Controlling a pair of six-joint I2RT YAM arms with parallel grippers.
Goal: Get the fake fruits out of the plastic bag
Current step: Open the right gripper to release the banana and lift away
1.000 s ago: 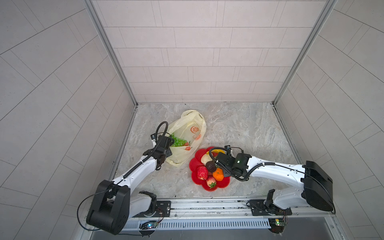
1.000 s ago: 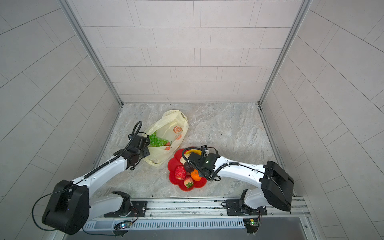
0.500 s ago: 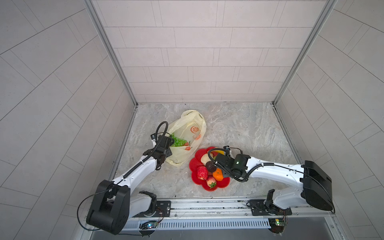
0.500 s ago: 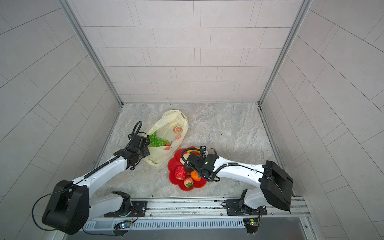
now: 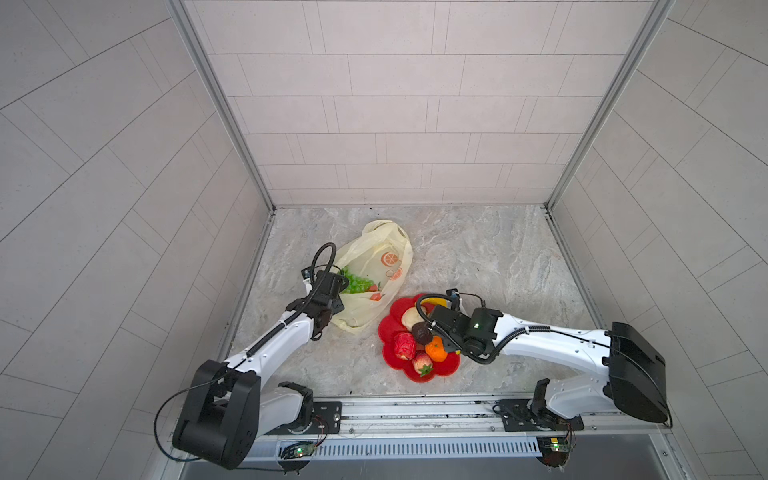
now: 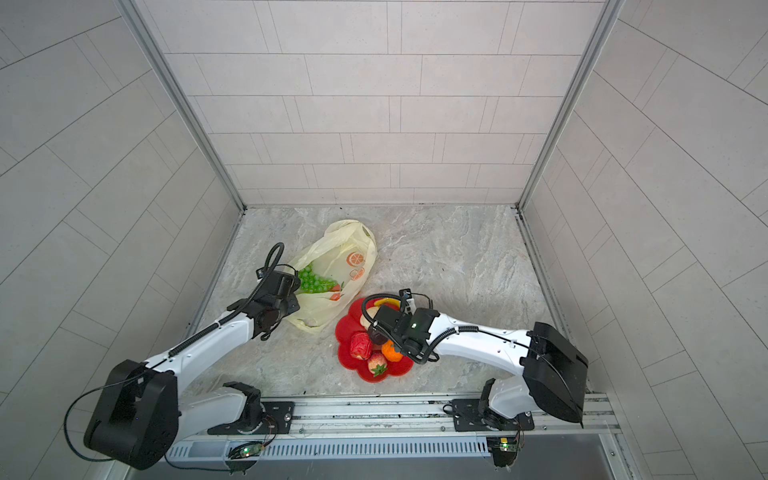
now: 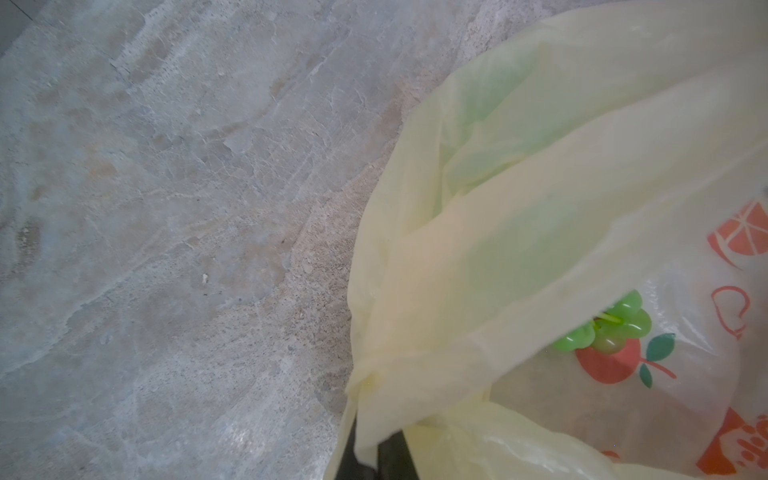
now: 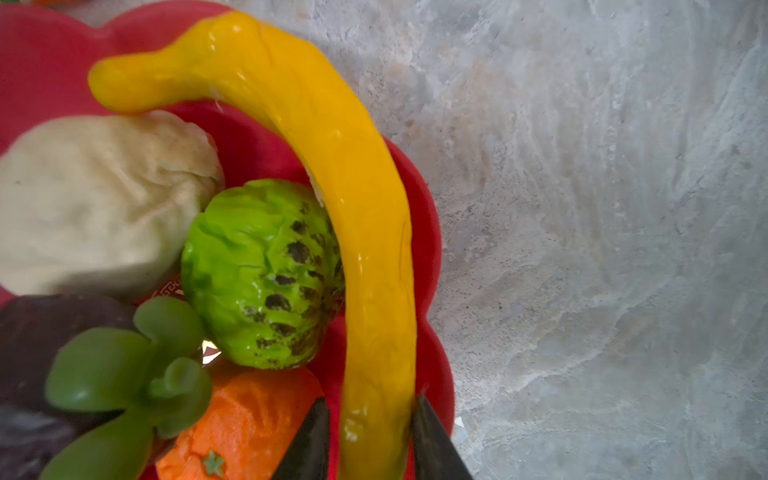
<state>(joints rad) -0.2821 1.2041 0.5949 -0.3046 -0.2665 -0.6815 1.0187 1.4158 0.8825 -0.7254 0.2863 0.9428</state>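
setting the banana on the plate

right end effector straddles the yellow banana, which lies along the rim of the red plate; whether it presses cannot be told. release low so the banana settles inward. left end effector is clamped on an edge of the plastic bag, with the green grape bunch inside; hold that mouth raised.

The bag lies on the tabletop, one edge pinched in the left claw, the rest spreading beyond it; the grapes sit inside, just past that claw. The plate lies beside the bag, under the right claw. On it the banana runs out between that claw's jaws, the netted fruit touching its side, the orange just beside the jaws.
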